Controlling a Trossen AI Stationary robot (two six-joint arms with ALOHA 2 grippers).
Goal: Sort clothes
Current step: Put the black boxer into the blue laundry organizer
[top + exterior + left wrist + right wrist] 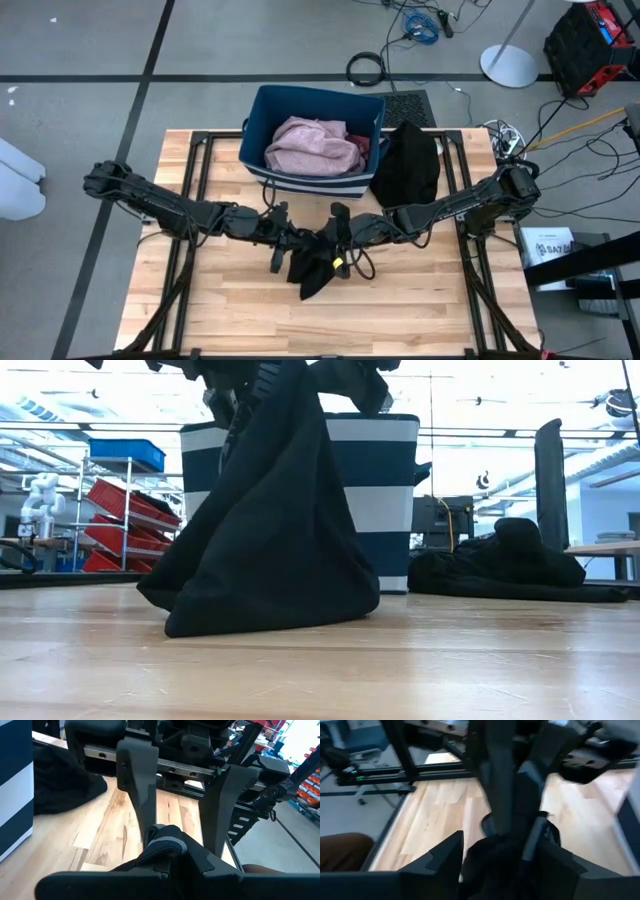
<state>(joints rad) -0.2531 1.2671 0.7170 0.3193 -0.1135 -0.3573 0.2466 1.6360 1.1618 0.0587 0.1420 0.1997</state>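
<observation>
I have the black garment [312,268] hanging at the desk [420,310] centre, six o'clock of the striped bin [312,140], left gripper [277,240] fingers clenched on it for lifting, right gripper [338,240] fingers released.

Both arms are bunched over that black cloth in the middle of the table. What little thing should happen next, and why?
Probably the right gripper should close on the cloth. Its jaws stand open, while the left gripper is shut on the black garment, whose lower edge rests on the table. Then both arms could carry it.
</observation>
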